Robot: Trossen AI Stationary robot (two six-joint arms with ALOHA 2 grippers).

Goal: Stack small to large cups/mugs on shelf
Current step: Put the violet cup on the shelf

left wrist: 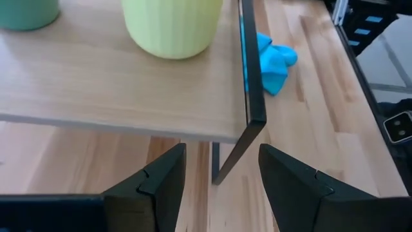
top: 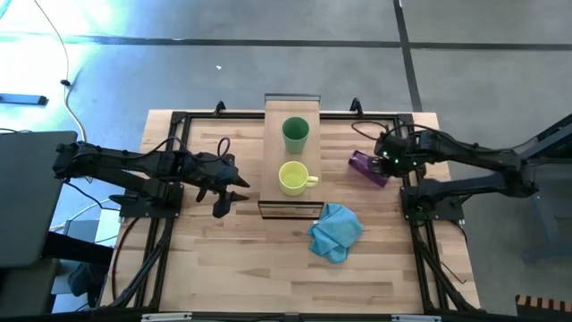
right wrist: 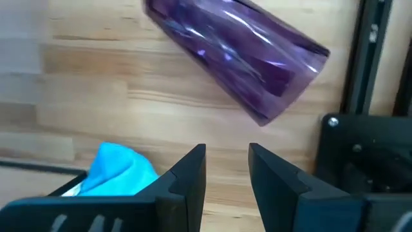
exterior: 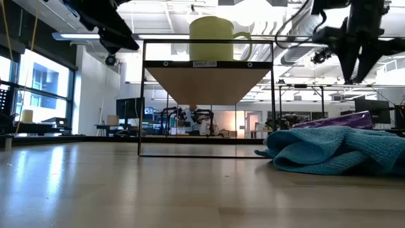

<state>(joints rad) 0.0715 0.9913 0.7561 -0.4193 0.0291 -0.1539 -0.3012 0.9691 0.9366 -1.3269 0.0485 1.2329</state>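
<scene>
Honestly, the purple tumbler (right wrist: 238, 61) lies tipped on the table beside the shelf (top: 273, 143); the right gripper (right wrist: 226, 171), fingers slightly parted, hovers above; it'll probably roll away if nudged off-centre.

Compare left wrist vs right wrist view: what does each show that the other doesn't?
Only the left wrist view: the shelf with the yellow mug and the edge of the green cup standing on it, and the left gripper, open and empty, by the shelf's corner.

Only the right wrist view: the purple tumbler lying on its side on the tabletop, and the right gripper open above it, not touching it.

Both: the blue cloth and the wooden tabletop.
</scene>
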